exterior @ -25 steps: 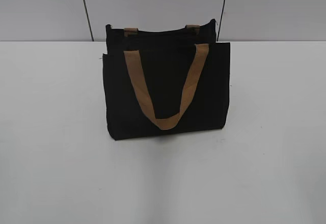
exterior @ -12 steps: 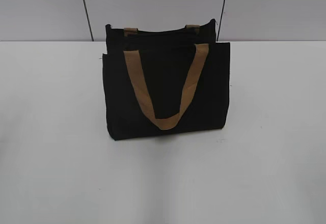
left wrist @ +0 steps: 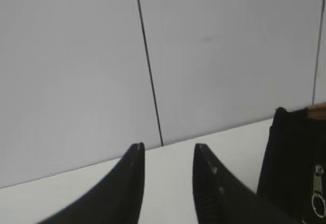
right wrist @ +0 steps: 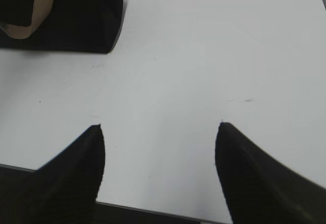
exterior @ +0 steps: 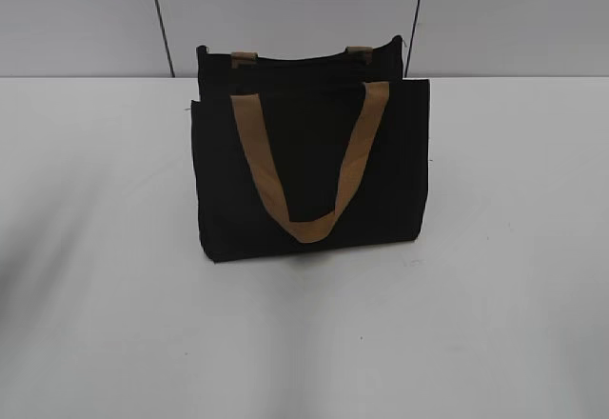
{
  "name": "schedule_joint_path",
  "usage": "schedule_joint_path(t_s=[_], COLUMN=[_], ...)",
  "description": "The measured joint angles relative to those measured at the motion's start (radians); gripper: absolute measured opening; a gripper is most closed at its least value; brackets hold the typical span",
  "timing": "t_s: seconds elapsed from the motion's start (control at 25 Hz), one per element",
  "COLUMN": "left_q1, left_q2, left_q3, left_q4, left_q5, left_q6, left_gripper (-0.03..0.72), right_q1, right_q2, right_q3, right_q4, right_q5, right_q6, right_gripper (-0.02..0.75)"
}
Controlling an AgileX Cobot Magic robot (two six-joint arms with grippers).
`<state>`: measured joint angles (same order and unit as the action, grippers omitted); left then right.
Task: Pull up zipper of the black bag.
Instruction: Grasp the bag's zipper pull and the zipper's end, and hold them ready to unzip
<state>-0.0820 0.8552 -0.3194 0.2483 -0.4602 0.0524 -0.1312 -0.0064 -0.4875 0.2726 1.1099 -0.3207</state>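
The black bag stands upright in the middle of the white table, its front tan handle hanging down over the front panel. Neither gripper shows in the exterior view. In the left wrist view my left gripper is open and empty, to the left of the bag's end and apart from it. The silver zipper pull hangs on that end at the frame's right edge. My right gripper is open and empty over bare table near its front edge. The bag's lower corner lies far off at the top left.
The white table stretches on all sides of the bag. A grey panelled wall with dark vertical seams stands behind it. The table's front edge shows under my right gripper.
The bag has not moved. A faint shadow has spread over the table at the lower left of the exterior view.
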Motion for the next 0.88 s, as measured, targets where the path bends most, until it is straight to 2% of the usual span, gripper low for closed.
schedule_joint_path(t_s=[0.12,0.16,0.32,0.4,0.48,0.6,0.88], left_q1=[-0.001,-0.001,-0.001,-0.001,-0.001,-0.001,-0.001], left_q2=[0.188,0.243,0.453,0.555,0.660,0.829,1.078], left_q3=[0.000,0.000,0.000,0.000,0.000,-0.021,-0.212], left_q4=[0.056,0.066,0.084,0.117,0.163,0.217,0.392], left_q5=[-0.136,-0.178,-0.341,-0.419,-0.489,-0.569,-0.601], left_q6=[-0.046,-0.052,-0.070,-0.072,-0.073,-0.074,-0.081], left_gripper=[0.283,0.327,0.589,0.649,0.656,0.627,0.581], right_q1=[0.000,0.000,0.000,0.000,0.000,0.000,0.000], right_q2=[0.000,0.000,0.000,0.000,0.000,0.000,0.000], right_q3=[0.000,0.000,0.000,0.000,0.000,0.000,0.000], right_q4=[0.001,0.001,0.001,0.001,0.001,0.001,0.001], right_q5=[0.000,0.000,0.000,0.000,0.000,0.000,-0.001], right_q6=[0.000,0.000,0.000,0.000,0.000,0.000,0.000], right_gripper=[0.527,0.527,0.527,0.527,0.527,0.527,0.527])
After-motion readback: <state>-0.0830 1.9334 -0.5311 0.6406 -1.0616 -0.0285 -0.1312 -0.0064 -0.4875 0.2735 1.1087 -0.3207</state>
